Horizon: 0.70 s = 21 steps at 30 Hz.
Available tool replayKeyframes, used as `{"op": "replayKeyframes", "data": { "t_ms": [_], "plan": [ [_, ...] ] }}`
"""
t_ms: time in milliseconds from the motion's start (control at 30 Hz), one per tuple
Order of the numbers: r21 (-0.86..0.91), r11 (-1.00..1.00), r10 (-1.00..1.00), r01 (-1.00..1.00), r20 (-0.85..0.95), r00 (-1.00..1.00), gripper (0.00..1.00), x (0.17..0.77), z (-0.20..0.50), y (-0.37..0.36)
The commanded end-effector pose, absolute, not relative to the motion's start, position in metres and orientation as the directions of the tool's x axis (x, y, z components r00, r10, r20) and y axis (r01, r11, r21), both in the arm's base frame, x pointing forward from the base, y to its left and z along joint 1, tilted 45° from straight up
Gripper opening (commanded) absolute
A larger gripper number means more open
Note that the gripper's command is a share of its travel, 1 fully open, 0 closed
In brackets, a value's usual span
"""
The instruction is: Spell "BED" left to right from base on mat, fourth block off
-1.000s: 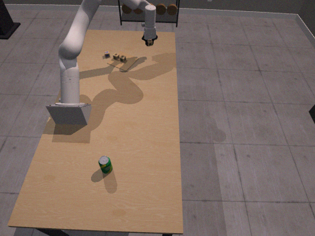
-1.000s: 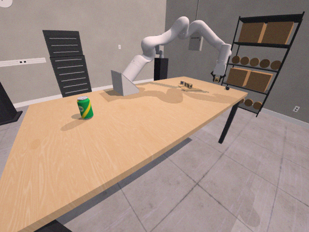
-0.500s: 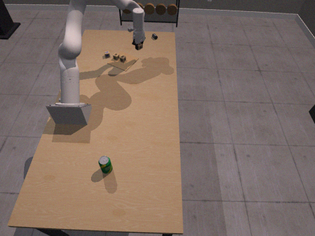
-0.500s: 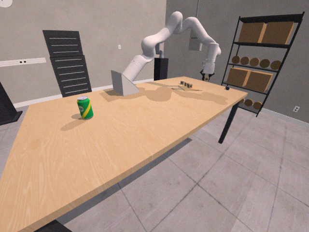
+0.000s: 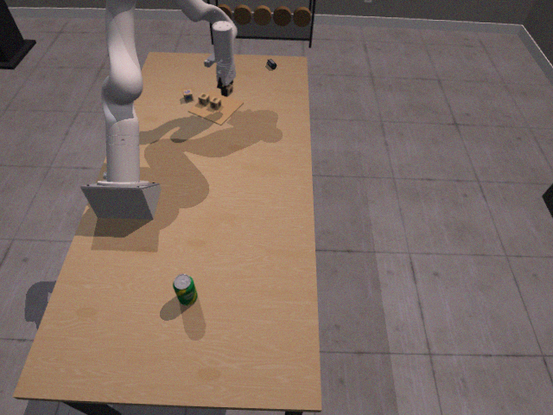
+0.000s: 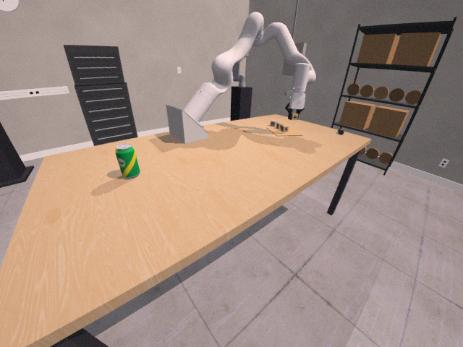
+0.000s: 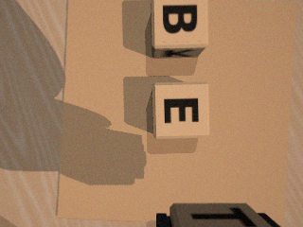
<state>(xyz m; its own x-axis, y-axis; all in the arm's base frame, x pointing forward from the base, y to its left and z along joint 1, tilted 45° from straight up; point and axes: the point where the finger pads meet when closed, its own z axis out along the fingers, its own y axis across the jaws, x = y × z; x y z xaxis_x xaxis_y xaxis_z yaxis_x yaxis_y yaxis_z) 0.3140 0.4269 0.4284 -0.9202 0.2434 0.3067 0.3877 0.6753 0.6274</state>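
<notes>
Clock directions follow the top picture, twelve at its top edge. Leftmost is one white arm [image 5: 123, 80] [image 6: 228, 67] on its wedge-shaped base [image 5: 120, 203] [image 6: 179, 125]. At about five o'clock from that base stands one green can [image 5: 185, 290] [image 6: 127, 161], upright on the table [image 5: 250, 268] [image 6: 187, 194]. Four blocks show in all. One, the loose block [image 5: 187, 95] [image 6: 273, 123], lies off the single mat [image 5: 223, 115] [image 6: 293, 132] [image 7: 246, 71], at its ten o'clock. Next come two on the mat, the B block [image 5: 203, 98] [image 7: 180, 23] and the E block [image 5: 215, 103] [image 7: 182, 111], a gap between them. The one gripper [image 5: 226, 89] [image 6: 294, 115] [image 7: 215, 219] has its jaws clamped on the held block [image 5: 229, 89] [image 6: 295, 116] [image 7: 208, 212], squarely between them, raised at the mat's one o'clock. One small black object [image 5: 271, 64] [image 6: 340, 131] lies at the gripper's two o'clock.
</notes>
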Motion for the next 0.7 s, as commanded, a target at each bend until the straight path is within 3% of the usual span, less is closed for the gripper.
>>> {"op": "replayKeyframes", "data": {
  "t_ms": [0,667],
  "plan": [
    [0.639,0.674,0.231,0.371,0.295,-0.927,0.41,0.3104,0.4269,0.424],
    [0.642,0.673,0.226,0.366,0.293,-0.929,0.41,0.3098,0.4205,0.4302]
  ]
}}
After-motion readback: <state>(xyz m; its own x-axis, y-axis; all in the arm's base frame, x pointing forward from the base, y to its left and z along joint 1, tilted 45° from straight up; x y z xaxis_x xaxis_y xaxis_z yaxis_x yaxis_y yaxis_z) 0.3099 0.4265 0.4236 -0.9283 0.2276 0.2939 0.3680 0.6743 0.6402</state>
